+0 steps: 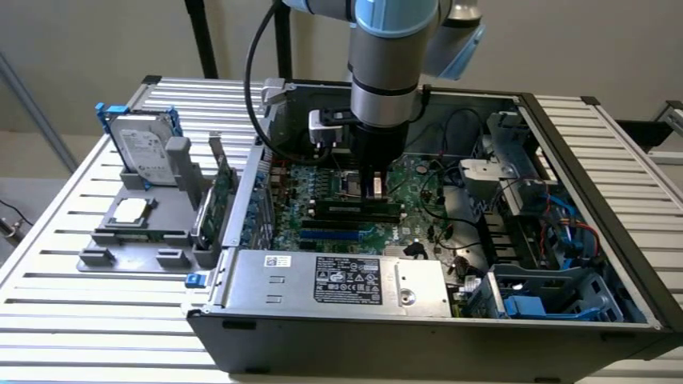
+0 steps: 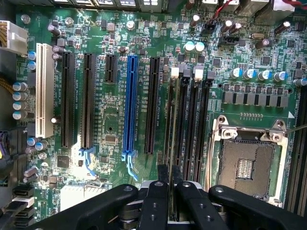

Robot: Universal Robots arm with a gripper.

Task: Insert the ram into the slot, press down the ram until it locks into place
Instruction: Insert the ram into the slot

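Fingers of the black hand (image 2: pixel 171 173) pinch the thin green ram (image 2: pixel 171 143) edge-on over the motherboard (image 2: pixel 110 120). Its long axis lies along the narrow black plastic slot (image 2: pixel 170 88), parallel to its matching neighbours (image 2: pixel 194 124).

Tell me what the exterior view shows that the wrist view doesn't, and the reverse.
Exterior view: the arm, the open computer case, its labelled power supply, a hard drive on the slatted table. Wrist view: a white socket, a row of capacitors, white latches at the black memory slots. Both: the gripper holding the ram over those slots, and the blue socket.
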